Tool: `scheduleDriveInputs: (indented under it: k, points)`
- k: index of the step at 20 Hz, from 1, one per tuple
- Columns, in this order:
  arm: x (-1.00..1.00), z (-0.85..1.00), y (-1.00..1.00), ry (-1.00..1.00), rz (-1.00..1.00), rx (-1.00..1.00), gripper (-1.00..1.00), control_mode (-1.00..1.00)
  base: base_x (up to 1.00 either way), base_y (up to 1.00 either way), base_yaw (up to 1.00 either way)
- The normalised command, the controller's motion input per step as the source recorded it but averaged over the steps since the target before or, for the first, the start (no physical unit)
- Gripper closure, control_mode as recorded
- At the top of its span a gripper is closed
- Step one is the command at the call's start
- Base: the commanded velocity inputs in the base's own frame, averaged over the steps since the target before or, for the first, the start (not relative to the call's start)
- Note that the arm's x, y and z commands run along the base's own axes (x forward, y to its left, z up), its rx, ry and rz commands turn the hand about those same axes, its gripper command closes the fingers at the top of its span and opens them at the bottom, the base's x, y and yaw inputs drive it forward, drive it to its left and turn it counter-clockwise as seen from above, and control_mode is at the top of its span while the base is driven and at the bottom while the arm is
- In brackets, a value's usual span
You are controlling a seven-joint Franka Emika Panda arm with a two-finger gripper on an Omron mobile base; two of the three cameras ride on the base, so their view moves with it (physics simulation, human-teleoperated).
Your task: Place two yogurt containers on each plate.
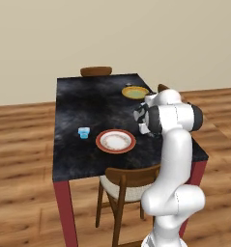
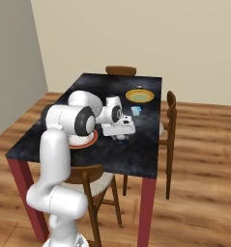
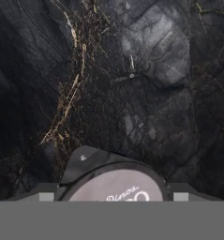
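Looking straight down on a round yogurt container point(image 3: 114, 185) at the bottom centre of the hand view, pale grey printed lid up, dark body standing upright on the black marbled table point(image 3: 132, 93). Flanked by the gripper point(image 3: 113, 197), with one of the fingertips point(image 3: 180, 197) low at the right of the cup and the other low at the left. Cannot tell whether the jaws are apart with a gap or already pressing on the cup's sides, since the contact line is cut off at the frame's lower edge. In the right base view, hand low over the table at the middle of the frame, just right of the white plate point(image 2: 88, 142) with its red-brown rim and below the yellow plate point(image 2: 139, 96), with a light blue yogurt container point(image 2: 136, 110) between hand and yellow plate. Probably a light, fairly stiff little cup, smooth-walled and so prone to slipping or tipping if pinched high. Best taken across the body, below the lid's rim, on opposite sides of the round wall, centred so as not to squirt out sideways. Best squeezed only moderately, as a thin wall may flex and the lid may pop.
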Motion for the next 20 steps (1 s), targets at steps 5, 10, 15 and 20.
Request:
scheduleDriveInputs:
  k: [5,10,15,20]
  points:
    - [-0.03,0.08,0.1,0.0,0.0,0.0,1.0,-1.0,0.0,0.0,0.0]
    - [-0.24,0.44,0.5,0.0,0.0,0.0,1.0,-1.0,0.0,0.0,0.0]
    - [-0.23,0.44,0.72,0.01,-0.01,0.0,1.0,-1.0,0.0,0.0,0.0]
    - [-0.23,0.06,0.92,-0.04,-0.01,0.0,1.0,-1.0,0.0,0.0,0.0]
